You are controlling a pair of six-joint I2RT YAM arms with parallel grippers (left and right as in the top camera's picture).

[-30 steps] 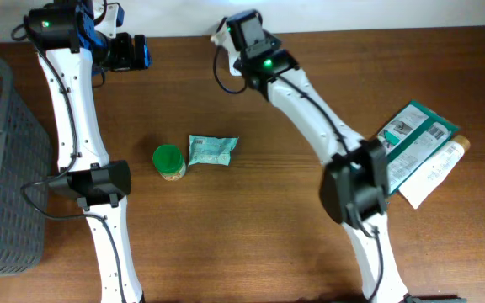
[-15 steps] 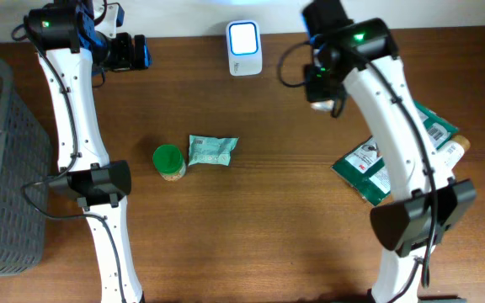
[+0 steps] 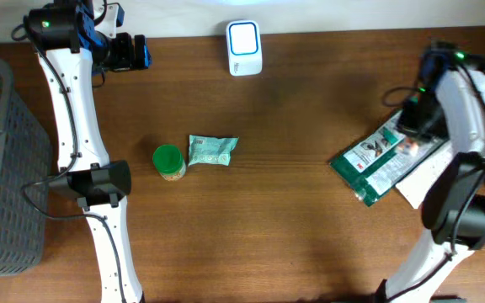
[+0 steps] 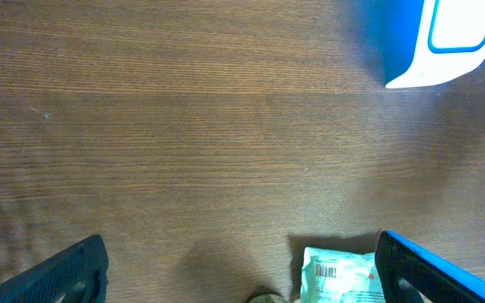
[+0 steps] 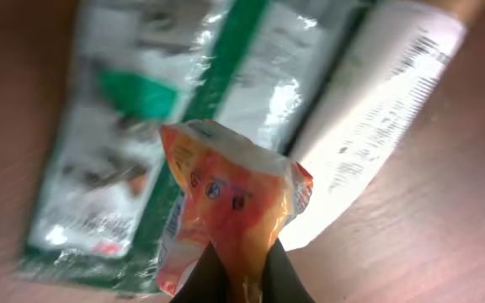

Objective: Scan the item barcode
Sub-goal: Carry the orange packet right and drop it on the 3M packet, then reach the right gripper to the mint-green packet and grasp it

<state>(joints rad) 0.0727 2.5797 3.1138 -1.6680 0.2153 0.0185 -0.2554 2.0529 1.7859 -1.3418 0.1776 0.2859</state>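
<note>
At the frame's right edge, the right fingers (image 5: pixel 200 282) clamp an orange packet (image 5: pixel 230 198) above a green pouch (image 3: pixel 375 158). The left fingers (image 4: pixel 66 271), upper left, are spread wide and hold nothing.

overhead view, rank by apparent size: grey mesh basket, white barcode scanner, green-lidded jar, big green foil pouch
1. grey mesh basket
2. big green foil pouch
3. white barcode scanner
4. green-lidded jar

Your left arm (image 3: pixel 70 101) stretches up the left side, left gripper (image 3: pixel 133 52) with jaws spread wide and empty. Your right arm (image 3: pixel 466 93) bends at the far right, right gripper (image 5: pixel 236 271) clamped tight, apparently on an orange packet (image 5: pixel 226 198).
</note>
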